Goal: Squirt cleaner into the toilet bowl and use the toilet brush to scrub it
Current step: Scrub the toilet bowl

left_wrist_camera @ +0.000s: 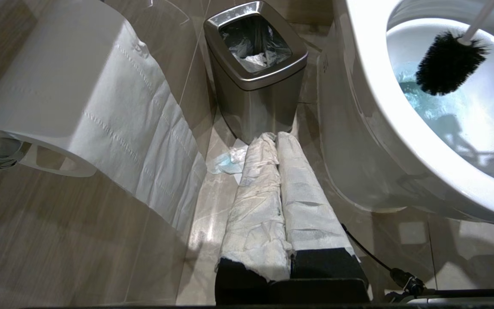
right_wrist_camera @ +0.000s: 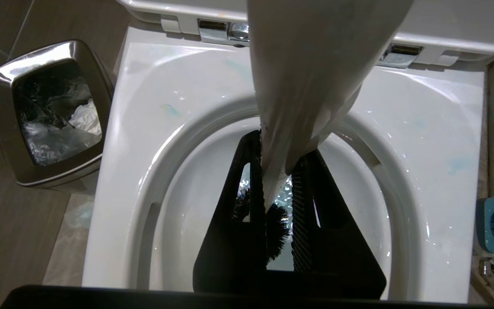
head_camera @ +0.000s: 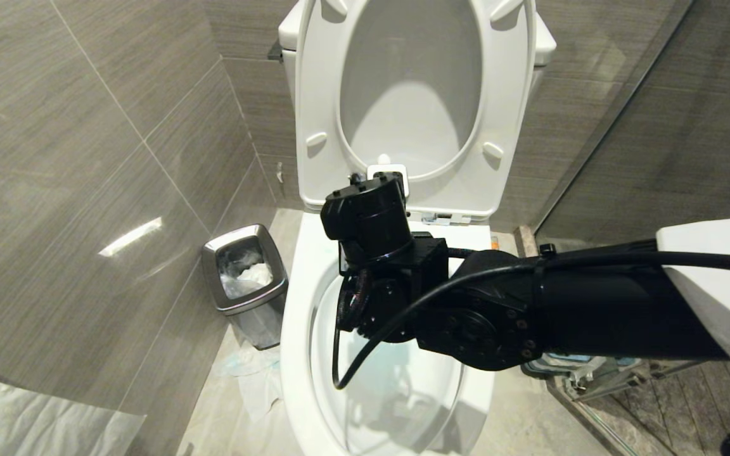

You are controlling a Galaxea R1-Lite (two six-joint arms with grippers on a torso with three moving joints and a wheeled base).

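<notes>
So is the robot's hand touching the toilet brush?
Touching. In the right wrist view the right gripper has its black fingers pressed on both sides of the toilet brush handle, with the bristles down in the toilet bowl.

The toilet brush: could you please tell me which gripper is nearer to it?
Right. The right gripper is shut on the toilet brush handle, over the toilet bowl. The left gripper is shut and empty, low beside the bowl, pointing at the bin.

Matte black right arm (head_camera: 593, 310) with round screw-studded joint housing, looping black cable, white body panel (head_camera: 720, 285).
</notes>
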